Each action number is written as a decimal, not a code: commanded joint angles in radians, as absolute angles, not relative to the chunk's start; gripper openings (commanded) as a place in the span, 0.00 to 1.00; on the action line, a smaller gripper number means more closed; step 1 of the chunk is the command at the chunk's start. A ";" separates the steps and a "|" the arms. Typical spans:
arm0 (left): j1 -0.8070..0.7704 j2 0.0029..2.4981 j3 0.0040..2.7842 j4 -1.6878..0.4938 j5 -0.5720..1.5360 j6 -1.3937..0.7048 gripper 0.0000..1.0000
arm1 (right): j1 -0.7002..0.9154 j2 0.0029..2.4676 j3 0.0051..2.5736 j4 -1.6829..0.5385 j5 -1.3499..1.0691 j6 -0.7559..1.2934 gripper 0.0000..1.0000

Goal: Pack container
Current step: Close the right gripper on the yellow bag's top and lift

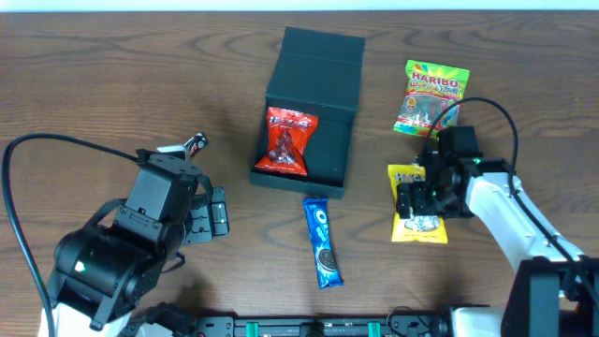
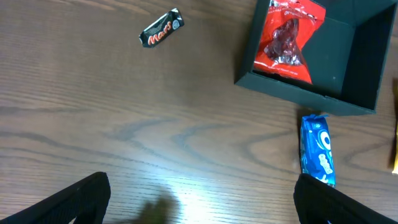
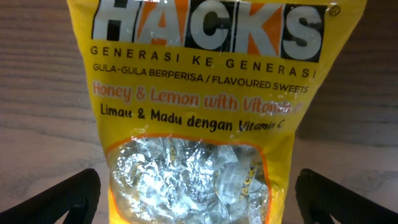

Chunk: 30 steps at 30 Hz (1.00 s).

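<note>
At near left, hold the left gripper (image 2: pixel 205 205) wide over the table (image 1: pixel 94 75). At centre, aim for the open container (image 1: pixel 335 131), beside its red packet (image 1: pixel 287 140). At right, lower the wide right gripper (image 3: pixel 202 205) squarely astride the Hacks packet (image 3: pixel 205 93); pinch gently.

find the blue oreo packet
In the overhead view, the blue plastic Oreo packet lies just below the dark teal cardboard box, left of the yellow Hacks bag.

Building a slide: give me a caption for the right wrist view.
Right gripper, open, poised over a yellow Hacks sweets bag on the wooden table.
</note>
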<state>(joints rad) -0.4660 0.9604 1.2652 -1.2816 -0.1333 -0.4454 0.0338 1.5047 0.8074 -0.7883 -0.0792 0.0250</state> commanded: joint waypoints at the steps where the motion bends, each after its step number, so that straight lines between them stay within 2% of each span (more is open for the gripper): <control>1: -0.466 0.962 1.258 -1.282 -0.130 -0.453 0.95 | 0.027 1.508 0.794 -0.772 -0.087 0.045 0.99; 30: -0.466 0.962 1.258 -1.282 -0.130 -0.453 0.95 | 0.027 1.545 0.789 -0.703 -0.107 0.074 0.99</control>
